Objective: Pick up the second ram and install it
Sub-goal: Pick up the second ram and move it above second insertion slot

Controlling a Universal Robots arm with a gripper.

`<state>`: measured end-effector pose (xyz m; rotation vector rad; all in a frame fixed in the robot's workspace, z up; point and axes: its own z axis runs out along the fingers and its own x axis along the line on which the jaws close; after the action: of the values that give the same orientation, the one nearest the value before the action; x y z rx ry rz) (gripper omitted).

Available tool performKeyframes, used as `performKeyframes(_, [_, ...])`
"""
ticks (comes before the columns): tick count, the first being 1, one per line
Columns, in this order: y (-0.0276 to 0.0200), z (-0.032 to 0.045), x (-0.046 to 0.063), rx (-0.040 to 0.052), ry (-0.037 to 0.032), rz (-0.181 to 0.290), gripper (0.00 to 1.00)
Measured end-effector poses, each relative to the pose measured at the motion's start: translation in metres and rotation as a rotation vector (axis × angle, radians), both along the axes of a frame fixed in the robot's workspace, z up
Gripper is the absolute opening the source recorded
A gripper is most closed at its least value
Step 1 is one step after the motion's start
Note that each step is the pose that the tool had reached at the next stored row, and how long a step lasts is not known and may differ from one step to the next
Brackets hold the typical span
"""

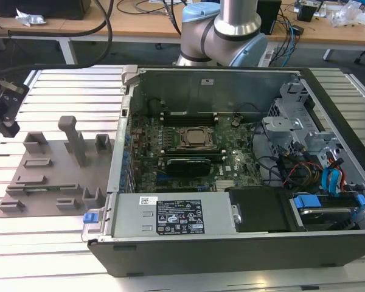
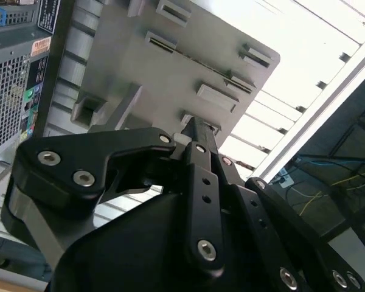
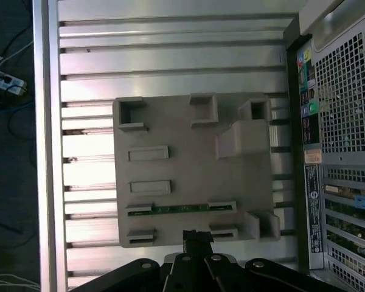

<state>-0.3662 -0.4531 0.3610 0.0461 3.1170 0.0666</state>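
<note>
The second ram (image 3: 181,208) has not yet been lifted: the thin green stick stands on its long edge in its cradle on the grey fixture tray (image 3: 188,164), which rests on the slatted aluminium bench (image 1: 67,85) beside the open computer case (image 1: 231,234). In the exterior view the stick (image 1: 42,188) shows as a green strip near the tray's front edge, to the exterior view's left of the case and well apart from the motherboard (image 1: 231,164) where it is to go. By that reading, both the pick-up and the installation remain to be done. The hand (image 3: 198,236) hovers over the tray's edge, near the stick but not touching it, with only bare tray between them in the first wrist view. Its fingers look pressed together with nothing between them in both wrist views (image 2: 198,125). In the exterior view the hand (image 1: 6,118) hangs above the bench off the tray's far corner
</note>
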Motion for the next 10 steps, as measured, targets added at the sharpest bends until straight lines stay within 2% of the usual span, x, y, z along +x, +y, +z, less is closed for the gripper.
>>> performKeyframes(2, [0.0000, 0.0000, 0.0000, 0.0000, 0.0000, 0.060, 0.10])
performKeyframes(4, [0.0000, 0.0000, 0.0000, 0.0000, 0.0000, 0.098, 0.10])
performKeyframes(7, [0.0000, 0.0000, 0.0000, 0.0000, 0.0000, 0.219, 0.10])
performKeyframes(10, [0.0000, 0.0000, 0.0000, 0.0000, 0.0000, 0.295, 0.10])
